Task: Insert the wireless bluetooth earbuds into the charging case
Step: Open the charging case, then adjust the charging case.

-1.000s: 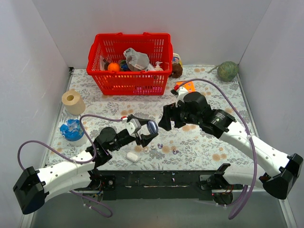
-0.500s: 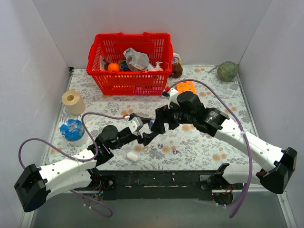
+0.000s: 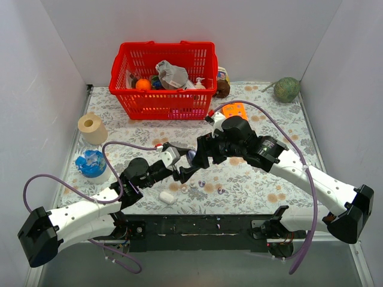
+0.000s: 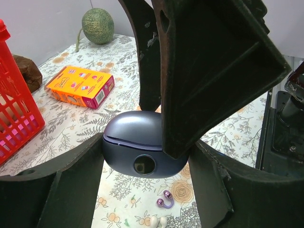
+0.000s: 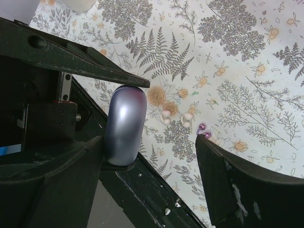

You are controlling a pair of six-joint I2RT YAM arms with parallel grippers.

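My left gripper [image 3: 188,164] is shut on the charging case [image 3: 191,158], a glossy lavender-blue pebble with its lid closed, and holds it above the table. In the left wrist view the case [image 4: 142,145] sits between my fingers [image 4: 71,185], round port facing the camera. My right gripper [image 3: 200,156] is open and straddles the case [image 5: 124,123], which lies close to its left finger [image 5: 52,180]. One purple earbud [image 3: 201,183] lies on the cloth below the case [image 4: 165,199] [image 5: 204,128]. The other earbud [image 3: 221,191] lies to its right.
A white oval lump [image 3: 166,197] and a pair of white buds [image 3: 188,187] lie near the front edge. A red basket [image 3: 161,104], an orange box [image 3: 235,109] and a green melon [image 3: 287,89] stand at the back. A tape roll [image 3: 91,127] and a blue object [image 3: 91,162] are at the left.
My right gripper has moved left and down until its open jaws are around the case. The left gripper with the case has barely moved.
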